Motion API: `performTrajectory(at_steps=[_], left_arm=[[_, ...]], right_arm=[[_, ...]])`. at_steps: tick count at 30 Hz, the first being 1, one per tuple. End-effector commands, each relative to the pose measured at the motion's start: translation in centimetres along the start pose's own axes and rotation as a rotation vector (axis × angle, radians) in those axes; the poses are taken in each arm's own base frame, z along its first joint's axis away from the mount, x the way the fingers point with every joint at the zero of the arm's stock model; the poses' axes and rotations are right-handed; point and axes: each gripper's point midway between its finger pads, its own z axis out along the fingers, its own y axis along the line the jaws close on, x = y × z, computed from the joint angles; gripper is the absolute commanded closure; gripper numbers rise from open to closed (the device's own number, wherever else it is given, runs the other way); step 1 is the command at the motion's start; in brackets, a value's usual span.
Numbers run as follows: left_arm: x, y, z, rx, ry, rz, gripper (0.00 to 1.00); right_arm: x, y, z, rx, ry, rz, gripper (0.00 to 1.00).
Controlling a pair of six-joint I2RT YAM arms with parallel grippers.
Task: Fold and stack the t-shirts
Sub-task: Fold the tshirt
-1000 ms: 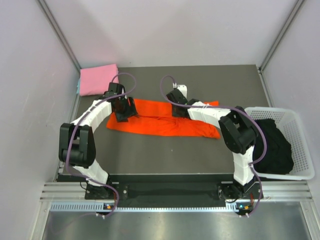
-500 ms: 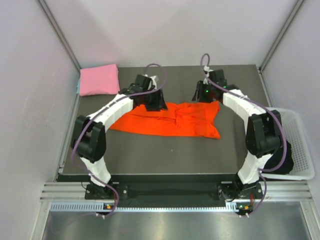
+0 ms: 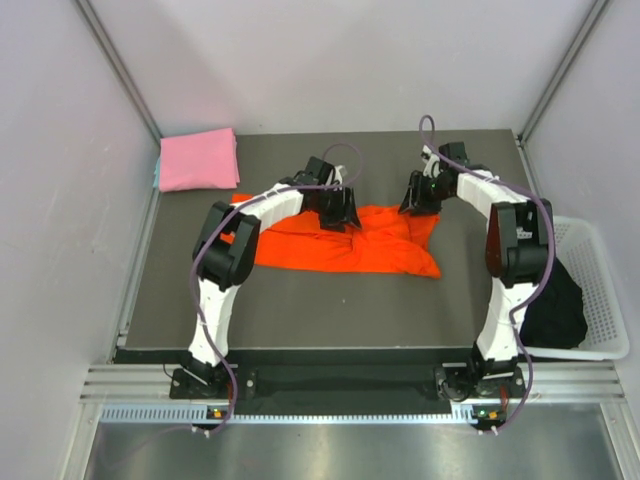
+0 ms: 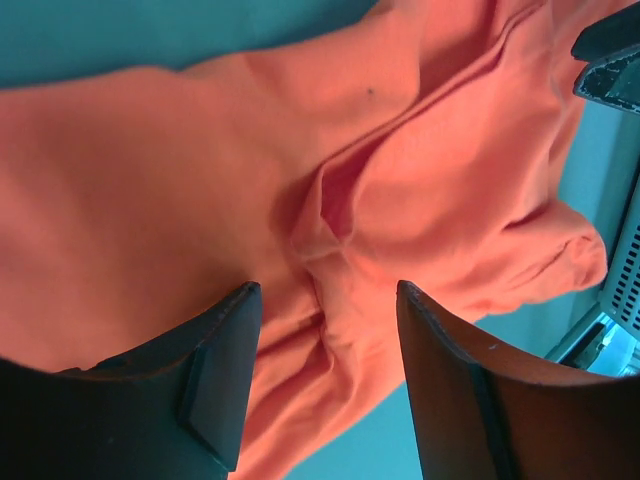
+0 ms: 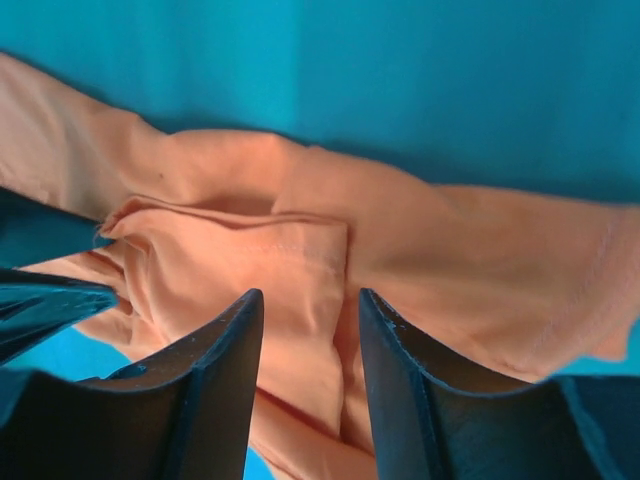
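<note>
The orange-red t-shirt (image 3: pixel 330 245) lies crumpled across the middle of the table, bunched into folds toward its right end. My left gripper (image 3: pixel 340 212) hangs over its back edge near the middle. In the left wrist view that gripper (image 4: pixel 325 300) stands open above a creased ridge of the orange cloth (image 4: pixel 200 180), holding nothing. My right gripper (image 3: pixel 418 198) is over the shirt's back right corner. It (image 5: pixel 310 300) is open too, with a folded flap of the orange cloth (image 5: pixel 300 250) below the gap. The pink t-shirt (image 3: pixel 197 160) lies folded at the back left corner.
A white lattice basket (image 3: pixel 590 235) stands off the table's right edge with dark clothes (image 3: pixel 555 300) in it. Pale walls and metal posts close in the back and both sides.
Both grippers have travelled toward the back right. The right one, nearly shut before, now stands open. The shirt, a long flat strip before, is still about as long but now bunched at its right end.
</note>
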Motion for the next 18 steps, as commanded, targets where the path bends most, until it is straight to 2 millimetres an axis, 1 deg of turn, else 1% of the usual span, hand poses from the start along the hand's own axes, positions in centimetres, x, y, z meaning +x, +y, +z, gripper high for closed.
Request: performTrajectory(at_steps=[1, 2, 6, 8, 10, 11, 12, 13, 14, 15, 16, 17, 18], left_arm=[[-2.5, -2.3, 0.5, 0.081, -0.063, 0.08, 0.39], [-2.7, -2.5, 0.6, 0.087, -0.069, 0.085, 0.39], [-2.8, -1.8, 1.9, 0.081, -0.057, 0.083, 0.39], [-3.1, -1.9, 2.2, 0.086, -0.058, 0.087, 0.4], [-3.0, -1.7, 2.6, 0.092, -0.053, 0.09, 0.41], [-3.1, -1.8, 2.7, 0.094, -0.057, 0.092, 0.43], [-3.3, -1.8, 2.8, 0.099, -0.062, 0.094, 0.45], [-3.4, -1.9, 2.8, 0.102, -0.065, 0.093, 0.47], [-3.6, -2.0, 2.8, 0.104, -0.07, 0.096, 0.55], [-3.7, -2.2, 2.8, 0.11, -0.071, 0.092, 0.6], [-3.7, -2.2, 2.9, 0.113, -0.071, 0.091, 0.66], [-3.9, -2.4, 2.9, 0.117, -0.074, 0.088, 0.74], [-4.1, -2.2, 3.0, 0.111, -0.079, 0.077, 0.88]], right_arm=[[-2.3, 0.7, -0.3, -0.081, -0.038, -0.056, 0.57], [-2.2, 0.5, 0.0, -0.08, -0.034, -0.054, 0.58], [-1.7, -0.5, 1.2, -0.072, -0.013, -0.04, 0.6], [-1.6, -0.6, 1.5, -0.075, -0.011, -0.042, 0.6], [-1.6, -0.6, 1.6, -0.084, -0.018, -0.049, 0.64], [-2.0, -0.5, 1.6, -0.089, -0.034, -0.059, 0.68], [-2.3, -0.3, 1.2, -0.089, -0.052, -0.068, 0.8], [-2.4, -0.5, 1.2, -0.077, -0.059, -0.068, 0.89], [-2.8, -0.4, 1.1, -0.078, -0.079, -0.078, 0.95], [-3.3, 0.0, 0.6, -0.083, -0.1, -0.091, 1.0], [-3.4, 0.1, 0.3, -0.084, -0.111, -0.096, 1.0], [-4.0, 0.4, 0.0, -0.09, -0.139, -0.109, 1.0], [-4.5, 0.8, -0.7, -0.095, -0.164, -0.124, 1.0]])
